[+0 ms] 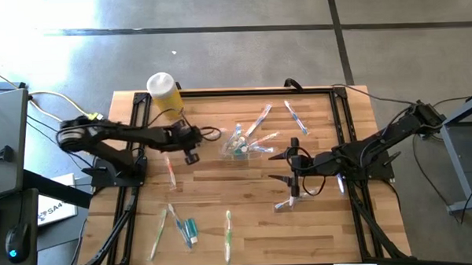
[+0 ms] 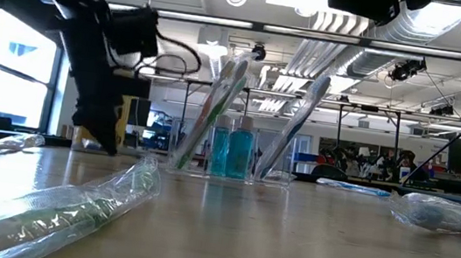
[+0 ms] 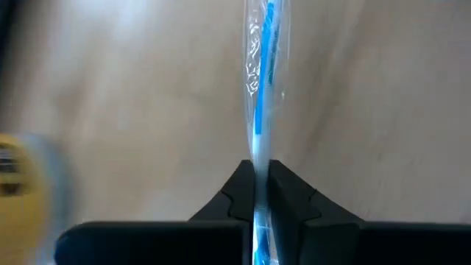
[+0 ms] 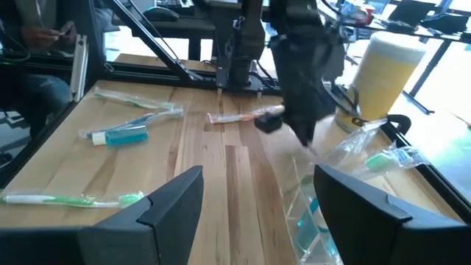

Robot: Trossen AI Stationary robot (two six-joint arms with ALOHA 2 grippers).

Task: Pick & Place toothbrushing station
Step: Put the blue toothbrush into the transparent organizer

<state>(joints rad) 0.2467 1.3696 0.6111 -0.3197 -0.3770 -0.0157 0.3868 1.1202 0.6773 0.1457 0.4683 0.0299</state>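
Toothbrush (image 3: 261, 110), blue and wrapped, sits clenched between the left end effector (image 3: 260, 193) fingers.

Pale wooden plank table (image 1: 247, 219) with a smooth, faintly glossy finish, crinkly glossy clear plastic wrap on the toothbrush (image 3: 261, 96) clamped between matt black plastic-looking fingers (image 3: 235, 199), clear glossy plastic container (image 2: 232, 151), matt yellow plastic bottle (image 4: 386, 73), dull black metal table-edge frame (image 1: 219, 92)
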